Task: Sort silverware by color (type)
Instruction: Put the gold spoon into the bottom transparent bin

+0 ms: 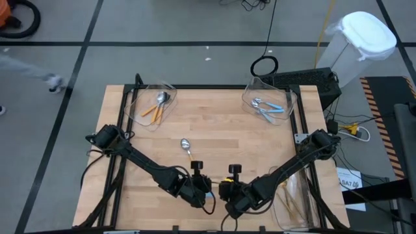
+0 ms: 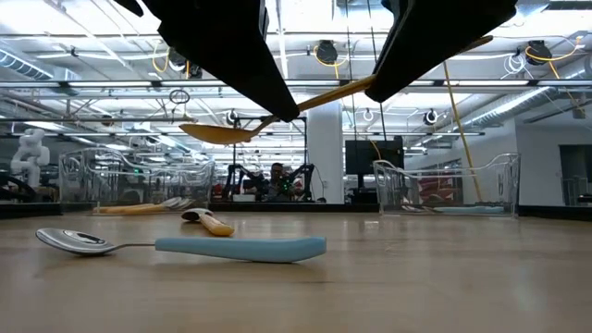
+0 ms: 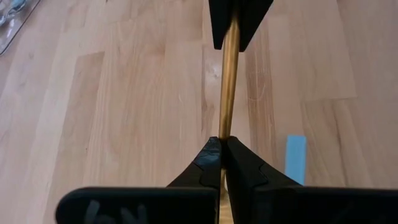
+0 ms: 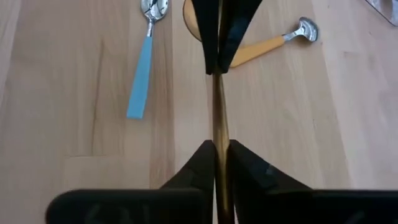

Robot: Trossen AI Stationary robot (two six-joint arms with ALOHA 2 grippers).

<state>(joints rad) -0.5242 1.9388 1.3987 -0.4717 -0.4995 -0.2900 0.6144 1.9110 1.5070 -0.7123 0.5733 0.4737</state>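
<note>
Right now I have both arms meeting over the near edge of the table point(image 1: 214, 117), and a gold spoon point(image 2: 277, 116) is strung between them, lifted clear of the wood. My left gripper point(image 3: 222, 152) is pressed together on one part of the handle, and my right gripper point(image 4: 222, 152) is pinched on the same handle farther along, so the spoon hangs in the air with its bowl tipped slightly down in the low view.

Under the hand-off, on the bare wood, I see a blue-handled spoon point(image 2: 185, 246) lying flat with its silver bowl pointing away from the right arm. Near it lies an orange-handled spoon point(image 4: 264, 46), at an angle to the blue one and not touching it.

From above, the clear bin at the far left point(image 1: 151, 104) holds a few orange-handled spoons point(image 1: 158, 107). The clear bin at the far right point(image 1: 270, 103) holds several blue-handled spoons point(image 1: 268, 108). A third clear bin point(image 1: 296, 201) sits at the near right corner beside my right arm; I can make out some thin, pale gold shapes inside it, but I cannot tell what they are.
</note>
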